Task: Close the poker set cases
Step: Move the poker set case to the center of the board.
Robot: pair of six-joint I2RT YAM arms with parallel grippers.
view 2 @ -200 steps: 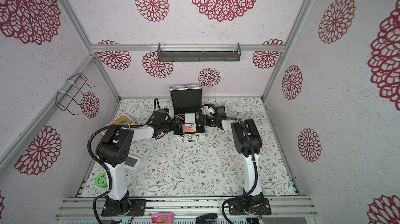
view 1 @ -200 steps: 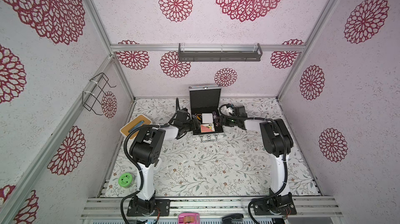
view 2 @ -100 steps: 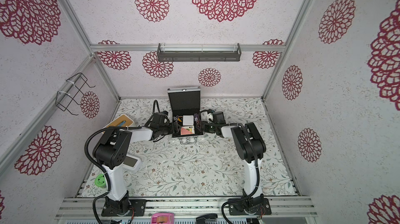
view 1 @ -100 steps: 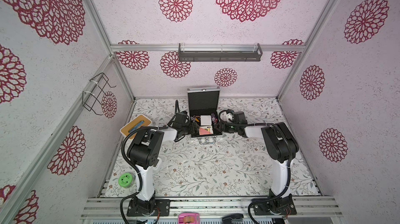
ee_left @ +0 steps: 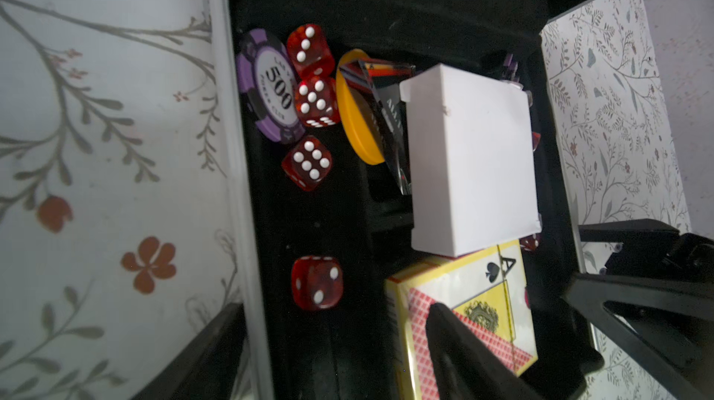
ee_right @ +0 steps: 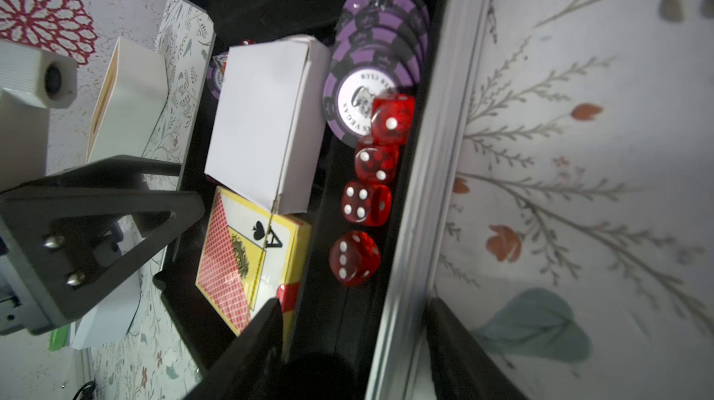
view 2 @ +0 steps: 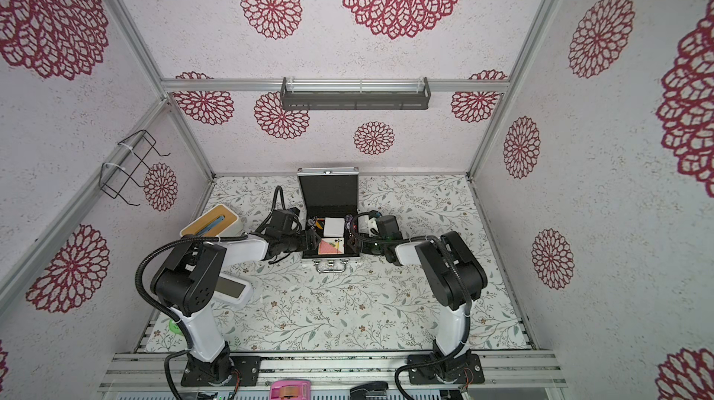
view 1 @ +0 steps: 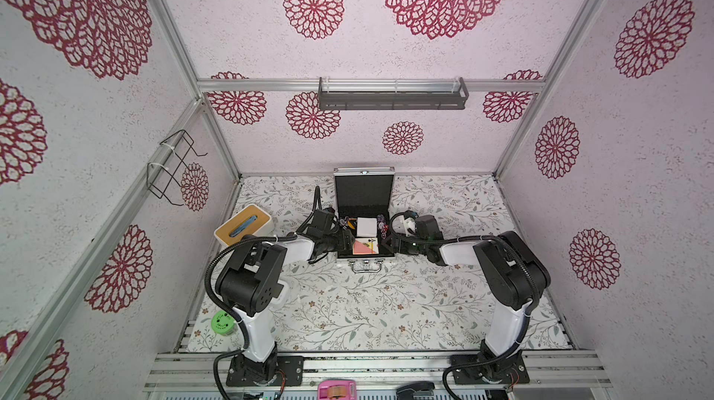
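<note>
In both top views, we see the open poker case (view 1: pixel 363 193) (view 2: pixel 328 195) near the worktop's (view 1: pixel 386 301) far edge.

Left wrist view: the left gripper (ee_left: pixel 336 313) stands with jaws parted, straddling the case's left rim (ee_left: pixel 232 146).

Right wrist view: the right gripper (ee_right: pixel 353 301) has jaws apart astride the right rim (ee_right: pixel 425 185).

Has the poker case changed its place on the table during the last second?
Yes. The poker case slid toward the robot's bases, away from the back wall.
</note>
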